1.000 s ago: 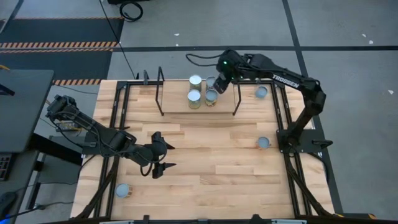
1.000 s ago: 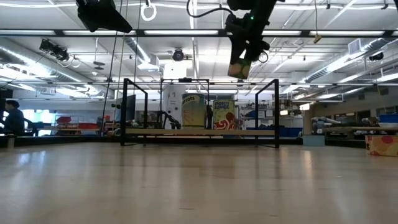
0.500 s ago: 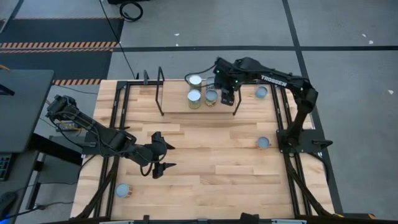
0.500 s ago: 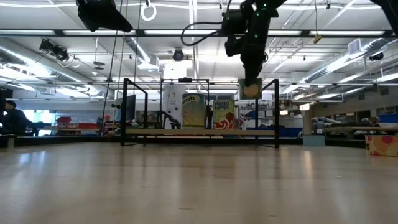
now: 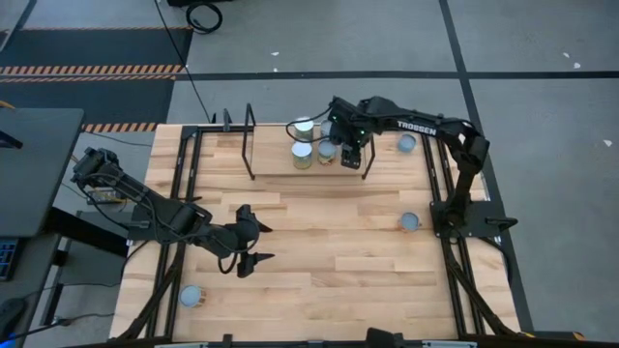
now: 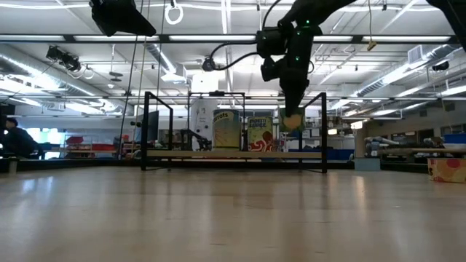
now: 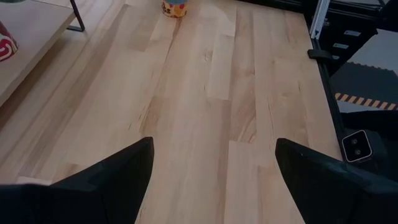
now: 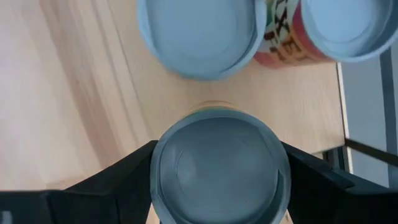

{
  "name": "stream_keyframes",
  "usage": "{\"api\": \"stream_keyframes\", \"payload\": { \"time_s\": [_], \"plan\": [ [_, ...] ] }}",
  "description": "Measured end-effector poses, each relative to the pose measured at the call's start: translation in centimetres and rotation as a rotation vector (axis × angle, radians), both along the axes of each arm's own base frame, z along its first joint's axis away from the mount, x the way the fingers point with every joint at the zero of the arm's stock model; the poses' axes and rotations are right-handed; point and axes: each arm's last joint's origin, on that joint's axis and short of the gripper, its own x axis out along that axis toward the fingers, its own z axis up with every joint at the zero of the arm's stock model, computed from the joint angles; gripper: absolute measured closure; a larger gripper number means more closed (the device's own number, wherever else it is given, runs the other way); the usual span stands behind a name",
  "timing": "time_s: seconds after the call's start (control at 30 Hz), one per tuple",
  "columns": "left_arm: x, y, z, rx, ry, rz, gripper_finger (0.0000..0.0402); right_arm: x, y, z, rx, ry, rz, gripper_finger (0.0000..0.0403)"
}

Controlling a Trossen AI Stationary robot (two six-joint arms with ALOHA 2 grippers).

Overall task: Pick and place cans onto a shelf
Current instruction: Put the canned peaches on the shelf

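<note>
Cans are what this is about, and one can (image 8: 219, 168) sits tight between the two dark fingers (image 8: 99, 186) of the right pincer (image 5: 350, 155). That pincer is clamped on the can's sides, so the can's round pale-blue top faces the wrist camera. In the low view the held can (image 6: 292, 120) hangs a little above the board of the shelf (image 5: 276, 164), near the shelf's right end, not down on it. Just past it, four more cans stand upright on the shelf: one with a red label (image 5: 327, 153) right beside the held can, one with a yellow label (image 5: 302, 155) next to that, and two (image 5: 304, 127) behind them at the back edge. Beyond the shelf, more cans stand on the counter (image 5: 329, 251): one (image 5: 407, 143) by the right arm's far side, one (image 5: 410, 221) by the right arm's base, and one (image 5: 193, 295) near the front left corner. The left pincer (image 5: 253, 244) waits over the counter, well apart from the shelf, with its fingers (image 7: 112, 180) spread wide and nothing between them. From its wrist camera one more can (image 7: 175, 7) shows far across the bare wood.
</note>
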Motion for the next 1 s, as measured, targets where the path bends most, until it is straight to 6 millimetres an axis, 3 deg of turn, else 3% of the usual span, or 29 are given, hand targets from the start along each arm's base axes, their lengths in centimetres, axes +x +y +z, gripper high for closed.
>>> {"api": "stream_keyframes", "payload": {
  "time_s": [0.53, 0.8, 1.0],
  "plan": [
    [0.0, 0.0, 0.0, 0.000, -0.001, 0.000, 0.0061, -1.0, -0.7, -4.1, 0.038, 0.025, 0.010, 0.0103],
    [0.0, 0.0, 0.0, 0.000, -0.001, 0.000, 0.0061, -0.9, -0.9, -4.1, -0.011, 0.020, 0.026, 0.0098],
    [0.0, 0.0, 0.0, 0.000, 0.000, 0.000, 0.0061, -0.9, -0.9, -4.1, -0.025, 0.030, 0.047, 0.0070]
  ]
}}
